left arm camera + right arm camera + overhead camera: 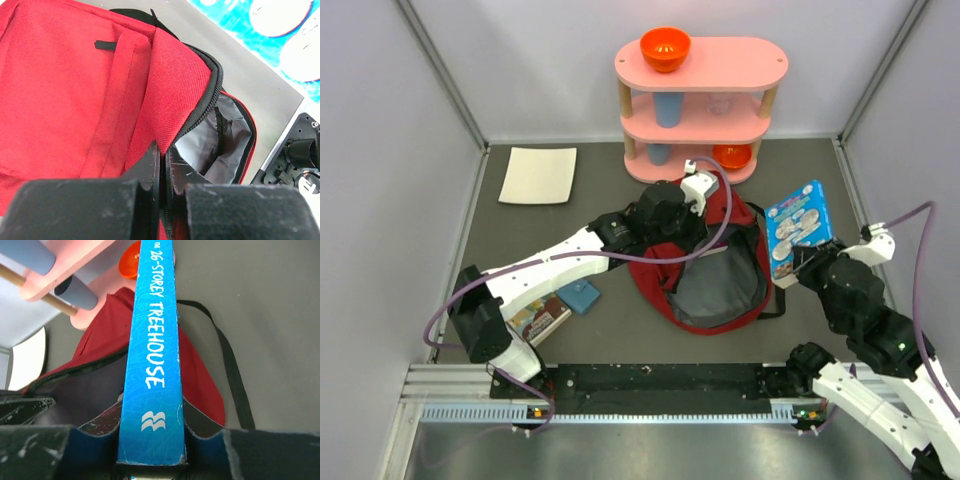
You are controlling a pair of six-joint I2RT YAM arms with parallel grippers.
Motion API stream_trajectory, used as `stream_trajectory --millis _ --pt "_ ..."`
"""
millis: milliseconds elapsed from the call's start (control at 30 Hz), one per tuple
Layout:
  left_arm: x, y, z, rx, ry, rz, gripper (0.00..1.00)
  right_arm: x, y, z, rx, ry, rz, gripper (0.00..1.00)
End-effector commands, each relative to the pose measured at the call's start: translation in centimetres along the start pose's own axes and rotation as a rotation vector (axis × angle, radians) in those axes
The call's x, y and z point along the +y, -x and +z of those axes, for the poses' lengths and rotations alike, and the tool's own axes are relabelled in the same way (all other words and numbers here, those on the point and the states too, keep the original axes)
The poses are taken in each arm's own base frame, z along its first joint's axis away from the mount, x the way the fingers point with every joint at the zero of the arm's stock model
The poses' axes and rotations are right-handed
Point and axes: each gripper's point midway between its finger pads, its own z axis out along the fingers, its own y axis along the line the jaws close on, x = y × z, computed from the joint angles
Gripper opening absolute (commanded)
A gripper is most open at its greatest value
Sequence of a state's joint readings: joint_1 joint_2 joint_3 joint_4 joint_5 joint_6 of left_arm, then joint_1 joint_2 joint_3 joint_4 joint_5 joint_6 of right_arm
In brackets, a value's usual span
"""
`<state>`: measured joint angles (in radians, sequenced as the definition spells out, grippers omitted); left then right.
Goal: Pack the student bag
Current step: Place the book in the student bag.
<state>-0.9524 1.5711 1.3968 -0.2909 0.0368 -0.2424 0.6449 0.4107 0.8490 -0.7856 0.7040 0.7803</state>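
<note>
At six o'clock the black rail [660, 382] carries both arm bases. Just beyond it, at about eight o'clock, a small printed booklet [542, 318] and a blue square pad [582, 296] lie flat beside the left arm.

The student bag [665, 275] lies at the centre of the table. It is a soft, slumped sack of coarse woven red cloth edged with black zipper teeth, and its mouth gapes toward five o'clock, showing smooth grey lining. The left gripper [162, 161] is pinched fully together on the red flap at the zipper edge and lifts it so the mouth gapes. At the bag's three o'clock, the right gripper [150, 440] is closed partway onto a stiff blue book [152, 340]. Its pads sit on either cover, and the glossy spine with white lettering runs away from the wrist. The book is just beside the bag and not yet in it.

This looks like the loading step, with one arm holding the bag open and the other bringing the book. The next move probably calls for swinging the book toward nine o'clock. It would then tip a narrow edge down into the grey pocket without snagging the zipper, while the flap is held up.

At twelve o'clock stands a smooth pink three-tier shelf [740, 60] with rounded ends and wooden posts, and a glossy orange bowl [665, 48] sits on top. At ten o'clock lies a flat white sheet [538, 175].
</note>
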Motion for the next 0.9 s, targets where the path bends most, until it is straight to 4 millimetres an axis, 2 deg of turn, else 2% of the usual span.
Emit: stream_trajectory --millis 0,100,267,367,533,600,700,800,867 --pt "-1.8 6.2 -3.1 -0.181 -0.075 -0.006 0.00 3.1 2.1 -1.4 0.002 0.127 0.091 0.00" --pt "-1.5 6.6 -3.3 -0.187 -0.076 -0.008 0.00 3.5 1.3 -1.8 0.036 0.165 0.110 0.00" --pt "-1.2 7.8 -3.7 -0.209 -0.089 -0.012 0.00 4.3 1.2 -3.0 0.068 0.245 0.119 0.00" --pt "-2.0 8.3 -4.0 -0.212 -0.150 0.009 0.00 5.1 0.9 -3.8 0.102 0.296 0.179 0.00" --pt "-2.5 8.9 -4.1 -0.223 -0.172 -0.007 0.00 6.6 -1.9 -4.1 0.240 0.349 0.208 0.00" --pt "-2.5 9.1 -4.2 -0.231 -0.170 -0.018 0.00 6.9 -2.3 -4.1 0.265 0.354 0.205 0.00" --pt "-2.4 9.4 -4.5 -0.243 -0.164 -0.021 0.00 7.5 -1.9 -4.5 0.275 0.371 0.233 0.00" --pt "-2.2 9.6 -4.6 -0.253 -0.149 -0.032 0.00 9.1 -0.4 -5.3 0.279 0.415 0.248 0.00" --pt "-2.2 9.8 -4.7 -0.264 -0.143 -0.038 0.00 9.8 -0.6 -5.6 0.310 0.438 0.242 0.00"
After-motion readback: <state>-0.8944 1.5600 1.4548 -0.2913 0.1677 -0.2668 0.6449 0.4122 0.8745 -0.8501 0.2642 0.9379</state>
